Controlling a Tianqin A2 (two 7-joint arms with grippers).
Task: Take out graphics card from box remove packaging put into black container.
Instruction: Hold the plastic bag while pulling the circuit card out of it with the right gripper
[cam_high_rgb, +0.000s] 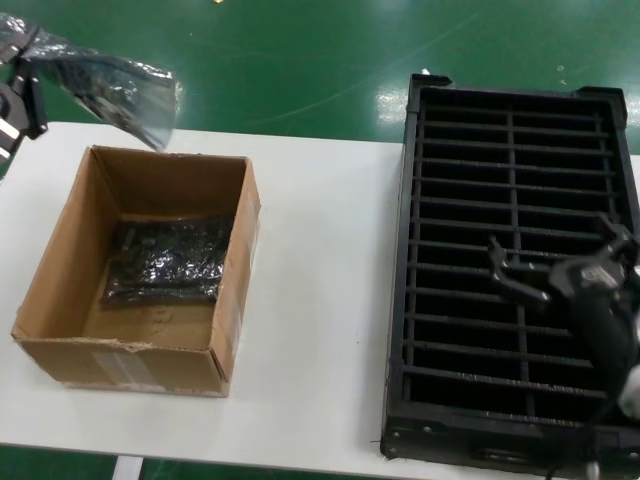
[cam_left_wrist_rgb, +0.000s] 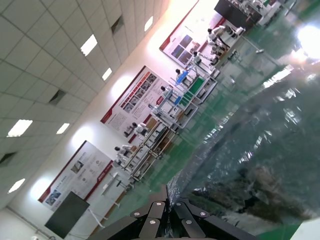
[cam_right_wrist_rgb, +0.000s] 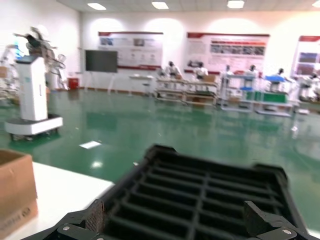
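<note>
While left gripper (cam_high_rgb: 22, 100) hangs above table's far left corner, fingers pinch one crinkly translucent bag (cam_high_rgb: 105, 82), raised clear of box (cam_high_rgb: 140, 355); dark contents show through plastic, card itself not distinguishable. One brown cardboard box on white table (cam_high_rgb: 320, 300), open top; one glossy dark bagged board (cam_high_rgb: 165, 262) flat on its floor. One black container (cam_high_rgb: 415, 300) at right, all visible slots empty. Right gripper (cam_high_rgb: 520, 272) hovers over container's middle, fingers spread, nothing held.

Left gripper (cam_high_rgb: 15, 100) raised, closed, right gripper (cam_high_rgb: 520, 270) spread
</note>
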